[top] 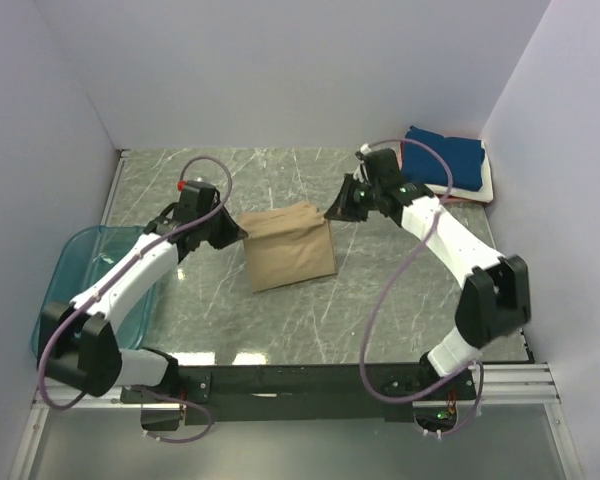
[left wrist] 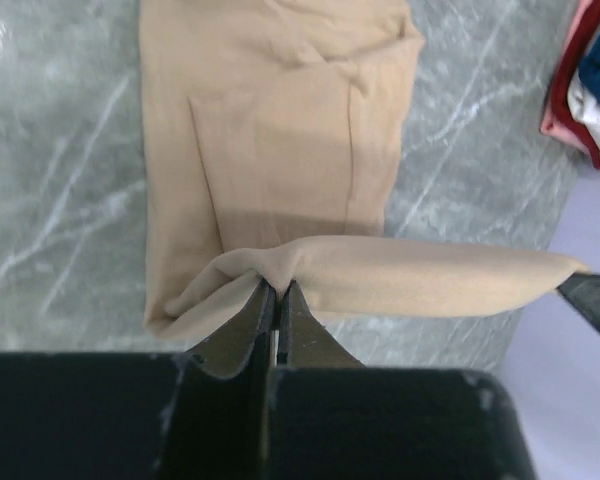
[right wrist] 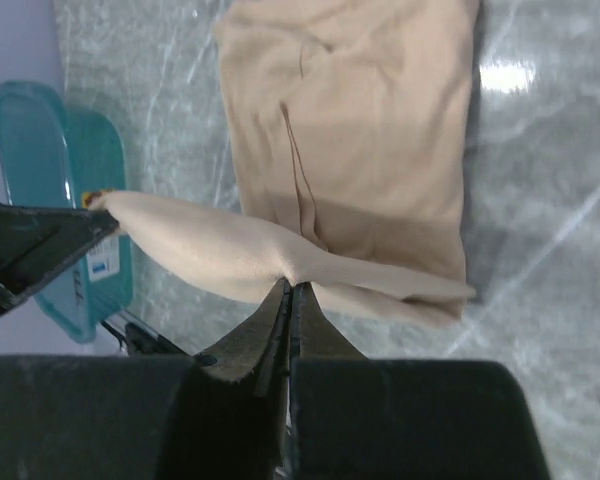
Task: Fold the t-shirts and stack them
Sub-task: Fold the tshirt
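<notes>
Folds of soft tan t-shirt sit clamped in the closed left pincer and right pincer.

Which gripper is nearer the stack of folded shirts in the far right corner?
Right. The right gripper pinches the tan shirt's corner nearest the stack; the left gripper holds the opposite corner, with the shirt between it and the stack.
</notes>
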### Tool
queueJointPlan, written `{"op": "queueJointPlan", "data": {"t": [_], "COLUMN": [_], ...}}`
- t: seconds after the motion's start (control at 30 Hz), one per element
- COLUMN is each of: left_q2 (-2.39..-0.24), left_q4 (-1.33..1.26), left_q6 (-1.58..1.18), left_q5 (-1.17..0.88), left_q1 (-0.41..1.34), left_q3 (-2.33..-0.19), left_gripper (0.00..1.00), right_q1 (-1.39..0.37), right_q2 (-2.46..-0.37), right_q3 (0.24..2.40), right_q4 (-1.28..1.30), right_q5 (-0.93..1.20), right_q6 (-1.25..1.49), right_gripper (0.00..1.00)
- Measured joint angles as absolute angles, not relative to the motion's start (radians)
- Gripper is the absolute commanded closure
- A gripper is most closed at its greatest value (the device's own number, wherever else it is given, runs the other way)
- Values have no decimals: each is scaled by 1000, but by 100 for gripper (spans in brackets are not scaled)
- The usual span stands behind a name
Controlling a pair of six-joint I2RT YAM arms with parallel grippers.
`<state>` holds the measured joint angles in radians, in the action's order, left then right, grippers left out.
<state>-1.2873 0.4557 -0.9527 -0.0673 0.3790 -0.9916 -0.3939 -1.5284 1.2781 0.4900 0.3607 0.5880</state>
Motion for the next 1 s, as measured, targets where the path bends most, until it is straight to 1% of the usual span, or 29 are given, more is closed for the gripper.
{"op": "queueJointPlan", "data": {"t": [0.17, 0.23, 0.33, 0.5, 0.57, 0.6, 0.63, 0.67, 0.7, 0.73, 0.77, 0.8, 0.83, 0.87, 0.93, 1.0], "left_q2": [-1417, -1485, -1581, -1731, -1792, -1821, -1844, -1868, -1888, -1906, -1922, -1933, -1939, -1940, -1938, -1928], "left_q4": [429, 419, 409, 389, 382, 380, 377, 374, 376, 376, 377, 376, 374, 374, 366, 351], "left_q6": [-928, -918, -902, -883, -876, -874, -872, -867, -859, -852, -846, -836, -830, -826, -823, -824], "left_q5": [-111, -125, -138, -174, -187, -192, -200, -207, -213, -216, -218, -221, -224, -228, -241, -248], "left_q1": [303, 275, 243, 193, 175, 167, 161, 154, 147, 142, 136, 126, 118, 107, 84, 65], "left_q3": [-1071, -1116, -1184, -1274, -1312, -1333, -1348, -1363, -1378, -1390, -1402, -1413, -1417, -1418, -1418, -1413], "left_gripper": [100, 100, 100, 100, 100, 100, 99, 87, 79, 70, 56, 52, 48, 42, 39, 40], "right_q1": [-372, -365, -354, -331, -321, -316, -311, -306, -300, -296, -288, -280, -271, -263, -246, -233], "right_q2": [-1738, -1855, -1983, -2194, -2271, -2306, -2339, -2370, -2398, -2414, -2428, -2431, -2431, -2423, -2396, -2351], "right_q3": [1493, 1628, 1771, 1985, 2051, 2083, 2113, 2146, 2175, 2195, 2212, 2214, 2210, 2198, 2155, 2084], "right_q4": [511, 530, 553, 580, 590, 594, 599, 608, 613, 620, 623, 623, 627, 623, 611, 605], "right_q5": [388, 398, 411, 441, 459, 469, 477, 482, 485, 484, 482, 482, 481, 479, 476, 468], "right_q6": [582, 581, 580, 580, 583, 585, 587, 585, 579, 578, 572, 566, 561, 555, 538, 510], "right_gripper": [100, 100, 100, 100, 93, 80, 74, 69, 61, 57, 55, 51, 49, 47, 45, 41]}}
